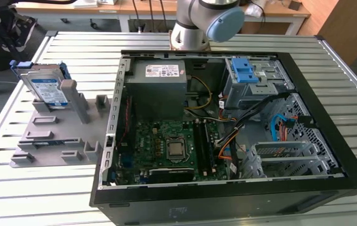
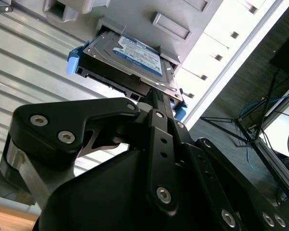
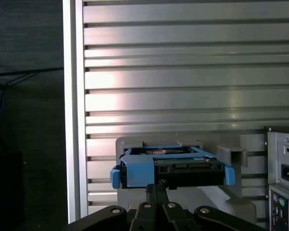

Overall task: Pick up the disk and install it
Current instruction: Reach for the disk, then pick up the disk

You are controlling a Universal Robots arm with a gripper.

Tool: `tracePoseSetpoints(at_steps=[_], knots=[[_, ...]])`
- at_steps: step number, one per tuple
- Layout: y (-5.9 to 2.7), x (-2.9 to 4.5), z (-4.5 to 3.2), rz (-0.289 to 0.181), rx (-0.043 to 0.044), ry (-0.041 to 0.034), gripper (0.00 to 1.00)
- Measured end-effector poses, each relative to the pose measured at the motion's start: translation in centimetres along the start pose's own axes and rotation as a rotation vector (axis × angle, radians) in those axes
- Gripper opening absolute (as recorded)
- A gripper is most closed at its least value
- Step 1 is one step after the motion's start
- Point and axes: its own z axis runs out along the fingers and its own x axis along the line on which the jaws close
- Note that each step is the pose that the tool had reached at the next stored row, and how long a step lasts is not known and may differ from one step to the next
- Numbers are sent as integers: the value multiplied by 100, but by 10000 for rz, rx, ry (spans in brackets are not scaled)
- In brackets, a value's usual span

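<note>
Item 1, nearest my lens: the gripper (image 2: 156,98), seen in both wrist views (image 3: 154,186). Black linkage, fingers drawn together to a narrow tip, and I see nothing clamped between them. The tip lines up with the near edge of the disk; I cannot tell whether it touches.

Item 2, exterior view's left: grey fixture (image 1: 52,132) with several raised slots, lying flat on the slatted metal desk (image 1: 40,197).

Item 3: the disk (image 1: 46,89), standing on edge and leaning back at the far end of that fixture, outside the computer. White-and-blue label faces up and forward, and a blue carrier frame runs round its edges. I also see it in the second wrist view (image 2: 135,55) and the first wrist view (image 3: 171,168).

Item 4, centre: black computer case (image 1: 229,193), side panel off, lying open on the desk beside the fixture.

Item 5, inside the case: grey power-supply box (image 1: 159,84) at the far side and a green motherboard (image 1: 166,146) nearer me.

Item 6, exterior view's right: metal drive bay with a bright blue latch piece (image 1: 244,70).

Item 7: the arm (image 1: 204,21), rising behind the case.
</note>
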Motion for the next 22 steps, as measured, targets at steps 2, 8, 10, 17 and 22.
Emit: tracePoseSetpoints(at_steps=[2, 8, 10, 17, 22], knots=[[-1, 8, 0, -1, -1, -1, 11], [-1, 27, 0, 0, -1, -1, 11], [-1, 30, 0, 0, -1, -1, 11], [-1, 35, 0, -3, -1, -1, 11], [-1, 36, 0, -143, -1, 2, 11]])
